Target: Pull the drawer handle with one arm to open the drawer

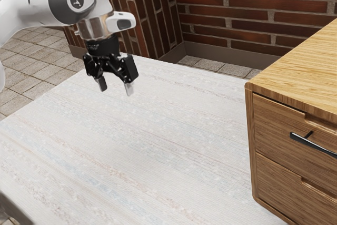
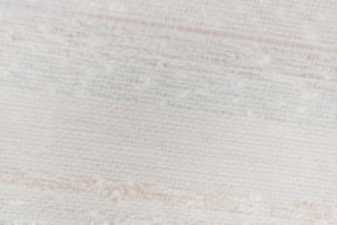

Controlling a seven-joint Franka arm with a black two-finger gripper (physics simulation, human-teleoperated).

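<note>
1. My pincer [image 1: 115, 87] hangs over the pale tabletop [image 1: 158, 156], well apart from the wooden cabinet [image 1: 295, 72] and off toward the exterior view's left of it. Its fingers are spread and point down, with nothing between them.
2. The drawer handle [image 1: 315, 145] is a thin dark bar standing off the cabinet's upper drawer [image 1: 279, 127], on the face turned toward the table. That drawer looks closed, its front level with the cabinet's frame. A lower drawer [image 1: 287, 183] sits just beneath it.
3. My wrist camera looks straight down at the woven tabletop, so my hand is not yet aimed at the cabinet at all.
4. Biggest risk, as I judge it: my fingers point down while the handle stands out from the cabinet's upright face. If I do not turn my wrist before I arrive, my fingers would meet the bar end-on and bump it rather than straddle it.
5. Coming in too low relative to the cabinet could scrape the tabletop or hit the lower drawer's front.
6. The bar is slim, so a shallow pinch could slip off once I pull.
7. Pulling at a slant to the cabinet's face could bind the drawer.
</note>
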